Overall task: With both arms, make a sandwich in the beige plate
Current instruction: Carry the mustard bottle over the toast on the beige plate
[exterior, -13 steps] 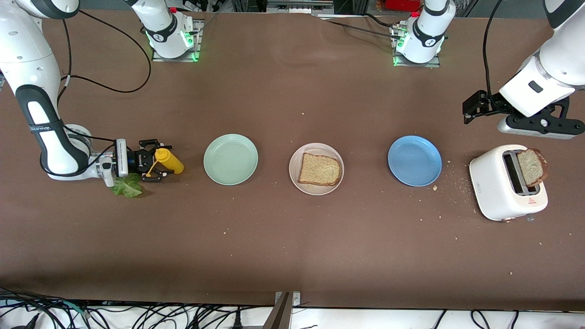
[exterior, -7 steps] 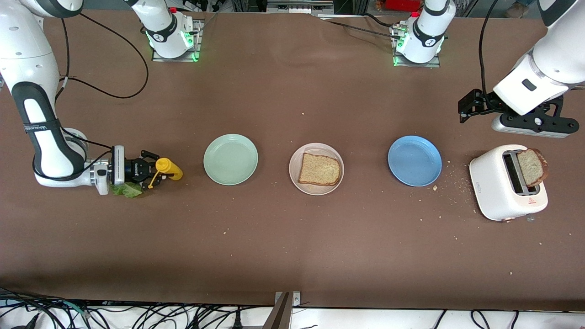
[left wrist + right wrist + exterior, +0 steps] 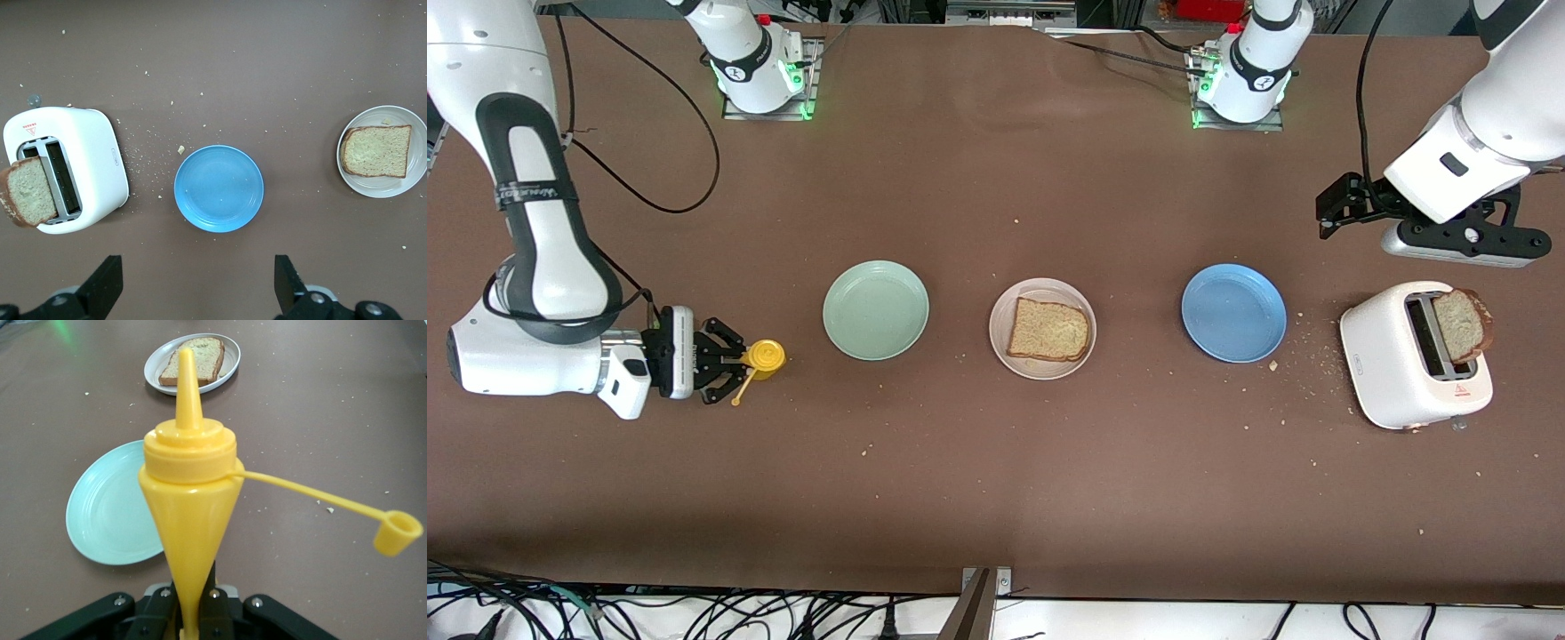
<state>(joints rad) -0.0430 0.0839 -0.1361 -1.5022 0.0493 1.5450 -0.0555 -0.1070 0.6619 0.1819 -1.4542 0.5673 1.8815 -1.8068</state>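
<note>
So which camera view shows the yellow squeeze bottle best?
The right wrist view: the yellow squeeze bottle fills it, nozzle, open cap and tether plain, held in the right gripper. The front view shows it small, seen from above. The left wrist view misses it.

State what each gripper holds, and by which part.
Right gripper: yellow squeeze bottle, gripped at its narrow lower end. Left gripper: nothing, fingers open above the blue plate.

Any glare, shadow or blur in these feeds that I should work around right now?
Front view: even light, soft shadows under the right gripper and the toaster; a darker band along the table's near edge. Right wrist view: the yellow squeeze bottle looms large, the beige plate is soft. Left wrist view: sharp, no glare on the blue plate.
</note>
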